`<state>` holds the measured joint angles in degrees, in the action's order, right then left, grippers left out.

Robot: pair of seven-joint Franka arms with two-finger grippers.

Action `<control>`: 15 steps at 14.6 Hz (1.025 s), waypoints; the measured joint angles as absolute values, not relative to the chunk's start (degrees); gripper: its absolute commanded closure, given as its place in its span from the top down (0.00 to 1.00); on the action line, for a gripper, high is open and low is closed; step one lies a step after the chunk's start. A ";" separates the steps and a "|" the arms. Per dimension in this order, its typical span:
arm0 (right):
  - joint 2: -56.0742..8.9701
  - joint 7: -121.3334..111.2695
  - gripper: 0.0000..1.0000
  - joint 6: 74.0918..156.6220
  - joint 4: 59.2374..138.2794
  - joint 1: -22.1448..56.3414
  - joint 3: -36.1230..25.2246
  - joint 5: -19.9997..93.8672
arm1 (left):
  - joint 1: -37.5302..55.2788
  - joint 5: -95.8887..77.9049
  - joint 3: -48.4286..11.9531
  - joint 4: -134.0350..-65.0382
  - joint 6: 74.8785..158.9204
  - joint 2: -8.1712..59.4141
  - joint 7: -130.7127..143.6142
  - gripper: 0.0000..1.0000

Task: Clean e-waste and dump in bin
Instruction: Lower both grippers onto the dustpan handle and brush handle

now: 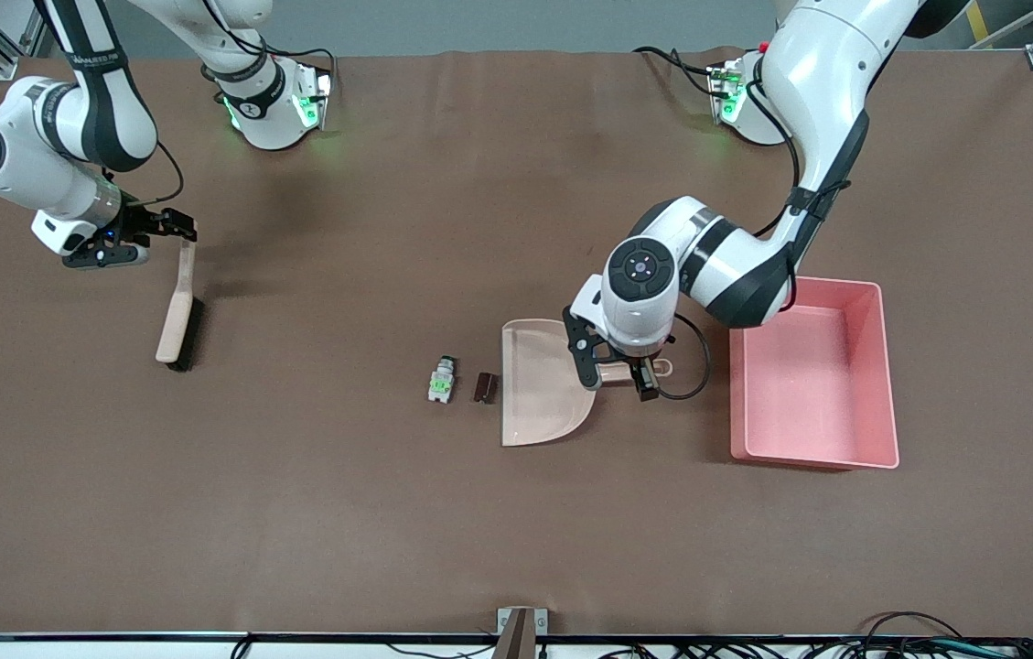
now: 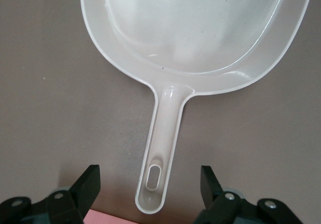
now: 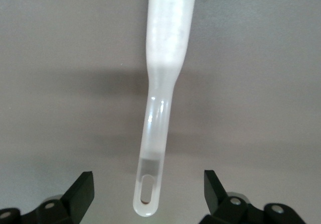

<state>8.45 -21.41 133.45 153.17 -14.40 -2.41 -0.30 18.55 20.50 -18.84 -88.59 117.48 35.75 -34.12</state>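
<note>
A brown mat covers the table (image 1: 388,513); that is our whole stage. In the front view we see the two bits of e-waste, the green-white part (image 1: 441,380) and the dark block (image 1: 484,386), lying just at 9 o'clock of the dustpan (image 1: 539,384), whose open lip faces them. The pan's handle runs toward 3 o'clock, pointing at the pink bin (image 1: 813,448), which stands near it at the left arm's end of the table. Our left gripper (image 1: 618,377) sits over that handle; our right gripper (image 1: 170,229) sits over the top end of the brush (image 1: 177,320), well apart from the waste at the right arm's end.

In the left wrist view the pan handle's long axis runs straight down between our spread fingers (image 2: 89,184); they straddle its tip, a gap on each side, holding nothing.

In the right wrist view the brush handle (image 3: 155,148) lies the same way, its tip centred between our wide-open fingers (image 3: 83,189), untouched.

We judge both handles are lined up for a straight close.
</note>
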 measured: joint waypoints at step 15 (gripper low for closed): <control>1.97 -21.42 0.56 142.28 154.37 -14.31 -2.42 -0.30 | 21.03 26.49 -18.86 -86.08 117.63 41.07 -40.51 0.74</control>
<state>1.97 -21.42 142.28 154.37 -14.31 -2.42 -0.30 21.03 26.49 -18.86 -86.08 117.63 41.07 -40.51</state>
